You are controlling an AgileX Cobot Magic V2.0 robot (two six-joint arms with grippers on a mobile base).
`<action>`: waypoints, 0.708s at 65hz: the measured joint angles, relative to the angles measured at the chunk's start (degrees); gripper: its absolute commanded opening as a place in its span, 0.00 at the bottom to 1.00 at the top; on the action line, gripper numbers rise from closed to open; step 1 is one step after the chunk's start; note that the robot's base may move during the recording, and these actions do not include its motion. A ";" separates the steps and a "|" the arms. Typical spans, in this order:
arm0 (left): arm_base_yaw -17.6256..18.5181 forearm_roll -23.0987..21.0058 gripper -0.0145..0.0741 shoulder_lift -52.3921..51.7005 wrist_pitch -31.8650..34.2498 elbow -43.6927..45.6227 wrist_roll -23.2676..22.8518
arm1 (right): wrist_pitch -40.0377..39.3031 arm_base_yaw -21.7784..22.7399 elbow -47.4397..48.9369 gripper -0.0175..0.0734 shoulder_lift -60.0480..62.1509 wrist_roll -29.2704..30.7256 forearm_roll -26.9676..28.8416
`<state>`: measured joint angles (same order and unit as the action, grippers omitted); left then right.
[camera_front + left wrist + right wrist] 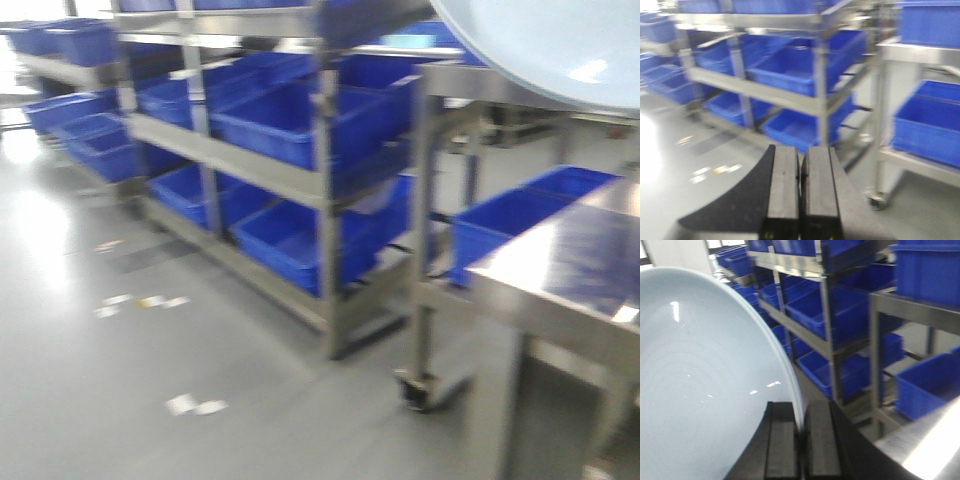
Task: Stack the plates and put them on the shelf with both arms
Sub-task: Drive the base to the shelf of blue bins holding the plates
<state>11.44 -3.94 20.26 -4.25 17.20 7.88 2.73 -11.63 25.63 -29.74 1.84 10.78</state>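
Aloft, a pale bluish-white glossy round plate (705,390) is pinched by its rim in the black right claw (801,440), above the left edge of the shiny steel desk (570,270). The black left claw (800,200) is pressed closed and empty, facing blue plastic crates (790,65).

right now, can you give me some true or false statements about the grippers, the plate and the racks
1. The right gripper is clamped on the rim of a pale plate. True.
2. The left gripper holds a second plate. False: its fingers are closed together with nothing between them.
3. The rack carries blue crates on several tiers. True.
4. The plate lies flat on the steel table. False: it is held up by its rim, above the table.
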 measured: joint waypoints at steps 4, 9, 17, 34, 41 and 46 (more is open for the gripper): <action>0.00 0.00 0.26 0.00 0.00 0.00 0.00 | 0.00 0.00 0.00 0.25 0.00 0.00 0.00; 0.00 0.00 0.26 0.00 0.00 0.00 0.00 | 0.00 0.00 0.00 0.25 0.00 0.00 0.00; 0.00 0.00 0.26 0.00 0.00 0.00 0.00 | 0.00 0.00 0.00 0.25 0.00 0.00 0.00; 0.00 0.00 0.26 0.00 0.00 0.00 0.00 | 0.00 0.00 0.00 0.25 0.00 0.00 0.00; 0.00 0.00 0.26 0.00 0.00 0.00 0.00 | 0.00 0.00 0.00 0.25 0.00 0.00 0.00; 0.00 0.00 0.26 0.00 0.00 0.00 0.00 | 0.00 0.00 0.00 0.25 0.00 0.00 0.00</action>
<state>11.44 -3.94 20.26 -4.25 17.20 7.88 2.73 -11.63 25.63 -29.74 1.84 10.78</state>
